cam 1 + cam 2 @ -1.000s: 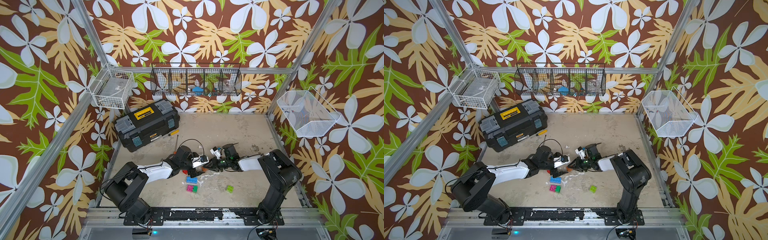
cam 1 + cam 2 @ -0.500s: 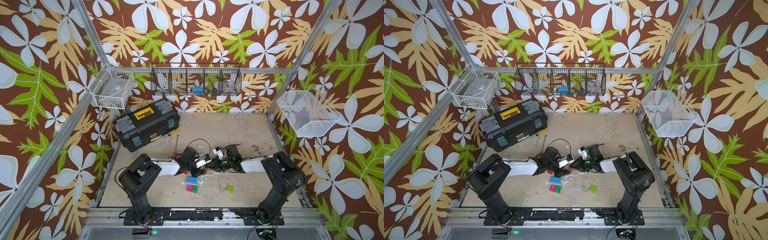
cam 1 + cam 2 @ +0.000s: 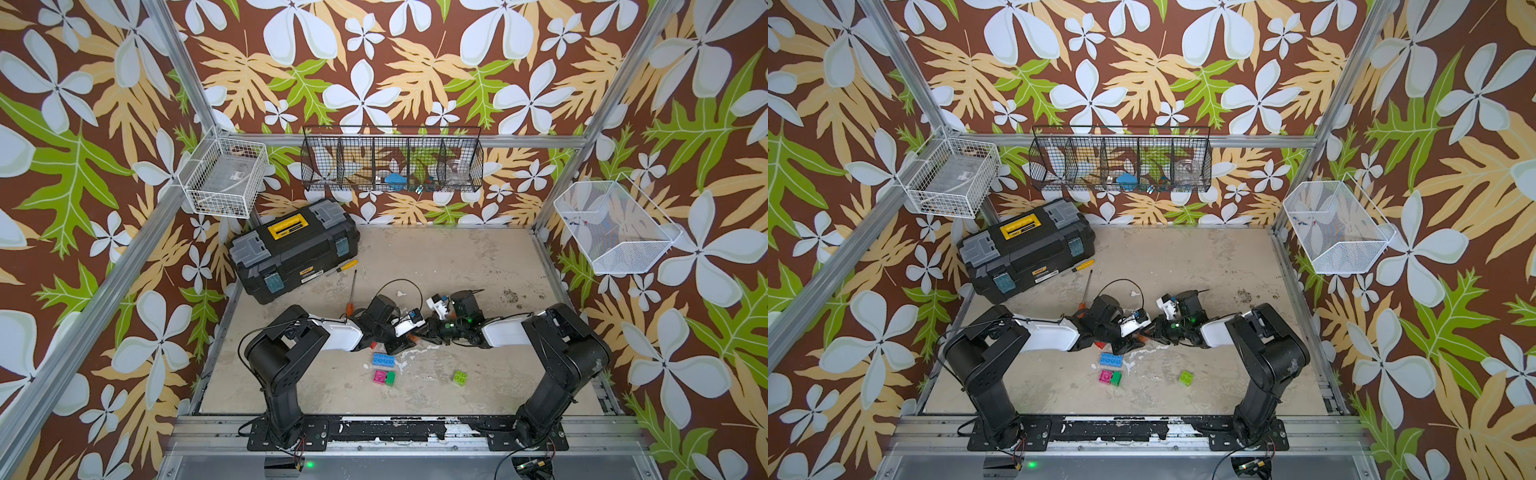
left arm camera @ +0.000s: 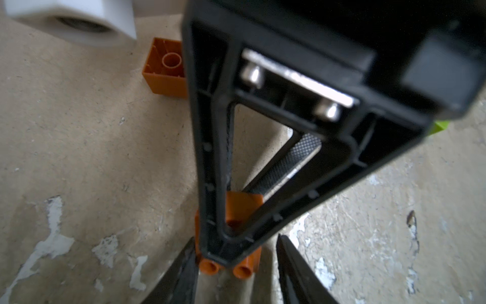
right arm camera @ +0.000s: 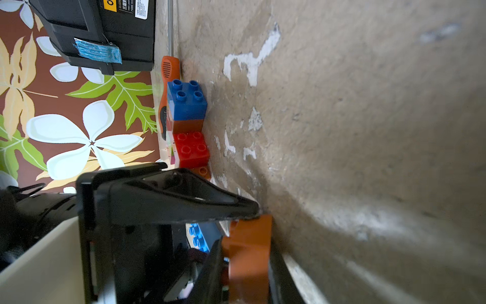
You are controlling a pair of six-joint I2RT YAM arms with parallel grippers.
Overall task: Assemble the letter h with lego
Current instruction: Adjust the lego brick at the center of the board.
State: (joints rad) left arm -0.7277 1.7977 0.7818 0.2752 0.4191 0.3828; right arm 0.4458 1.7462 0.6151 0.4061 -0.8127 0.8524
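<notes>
Tabletop [image 3: 457,270]: L claw [image 4: 236,237] narrower round orange brick [image 4: 243,205].

toolbox [image 3: 291,245], back-left corner of the tabletop [image 3: 436,257] | yellow lid plate [image 3: 289,228]: dark print, too small to read | front label [image 3: 310,272]: yellow, wording not legible | white sticker [image 5: 143,8] beside it: fine print, unreadable | screwdriver [image 5: 169,67] handle: marking blurred

Left arm [image 3: 338,336], right arm [image 3: 503,332]: black joints, white forearm shells. Thin black cable loop [image 3: 399,286] at left wrist's 12 o'clock. Green light [image 3: 469,319] on right wrist.
</notes>
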